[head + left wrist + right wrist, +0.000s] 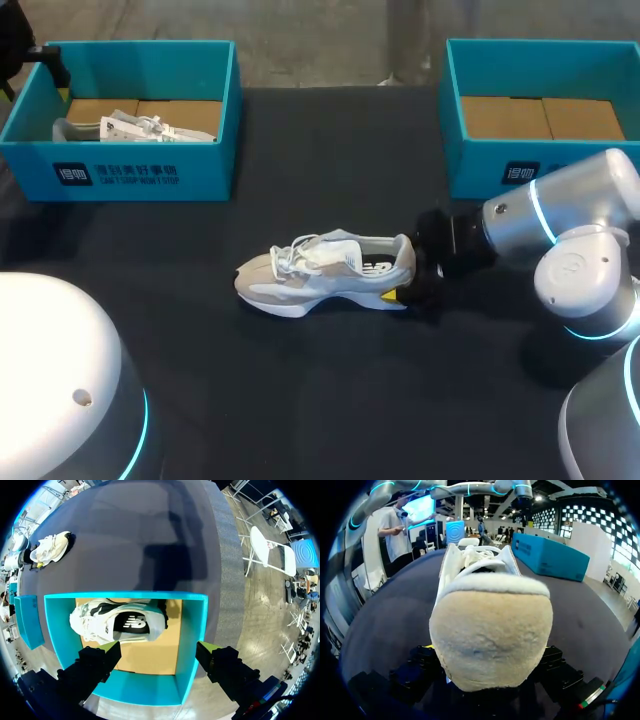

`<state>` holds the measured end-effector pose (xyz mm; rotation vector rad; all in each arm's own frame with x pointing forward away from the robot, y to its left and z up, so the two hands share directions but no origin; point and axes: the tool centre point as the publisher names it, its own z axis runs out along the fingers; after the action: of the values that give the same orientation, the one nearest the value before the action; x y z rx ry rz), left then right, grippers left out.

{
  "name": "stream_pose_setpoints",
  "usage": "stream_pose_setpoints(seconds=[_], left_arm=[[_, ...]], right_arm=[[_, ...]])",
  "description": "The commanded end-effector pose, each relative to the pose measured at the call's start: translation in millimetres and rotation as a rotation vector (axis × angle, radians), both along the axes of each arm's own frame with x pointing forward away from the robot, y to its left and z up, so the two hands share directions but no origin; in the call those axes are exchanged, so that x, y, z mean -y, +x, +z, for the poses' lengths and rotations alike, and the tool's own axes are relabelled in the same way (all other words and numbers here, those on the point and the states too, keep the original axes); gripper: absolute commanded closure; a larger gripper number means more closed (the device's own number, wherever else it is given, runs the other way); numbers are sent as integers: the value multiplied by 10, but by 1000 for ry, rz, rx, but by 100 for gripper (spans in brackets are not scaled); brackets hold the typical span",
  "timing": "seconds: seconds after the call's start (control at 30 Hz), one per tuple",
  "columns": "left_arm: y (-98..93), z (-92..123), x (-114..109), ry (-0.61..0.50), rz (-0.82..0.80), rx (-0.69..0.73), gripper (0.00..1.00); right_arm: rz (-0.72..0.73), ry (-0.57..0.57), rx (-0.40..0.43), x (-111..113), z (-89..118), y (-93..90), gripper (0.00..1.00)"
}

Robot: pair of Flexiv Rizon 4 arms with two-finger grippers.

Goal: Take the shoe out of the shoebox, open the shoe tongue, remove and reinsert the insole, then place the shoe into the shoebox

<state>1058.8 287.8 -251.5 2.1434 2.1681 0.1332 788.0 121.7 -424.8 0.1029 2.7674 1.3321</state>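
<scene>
The dark table (330, 400) held two teal boxes. The shoe (325, 272) stood upright on the table between them, with the right gripper (405, 290) pinching its heel from both sides. The left gripper (159, 650) hung spread above the left box (140, 175), where a second shoe (117, 622) lay.
</scene>
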Motion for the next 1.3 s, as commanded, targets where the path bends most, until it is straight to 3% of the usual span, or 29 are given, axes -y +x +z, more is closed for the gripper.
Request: stream_pose_setpoints(seconds=[0.03,0.33,0.4,0.47,0.57,0.7,1.3], left_arm=[[-3,-1,1,0,0,1,0],[-3,-1,1,0,0,1,0],[-27,20,59,-23,166,7,0],[-72,46,155,42,342,21,0],[-152,61,231,-10,568,36,0],[-212,46,404,-51,710,51,0],[-212,46,404,-51,710,51,0]], right_arm=[[-2,-3,1,-15,-10,2,100],[-2,-3,1,-15,-10,2,100],[-2,-3,1,-15,-10,2,100],[-2,-3,1,-15,-10,2,100],[-2,-3,1,-15,-10,2,100],[-2,-3,1,-15,-10,2,100],[-2,-3,1,-15,-10,2,100]])
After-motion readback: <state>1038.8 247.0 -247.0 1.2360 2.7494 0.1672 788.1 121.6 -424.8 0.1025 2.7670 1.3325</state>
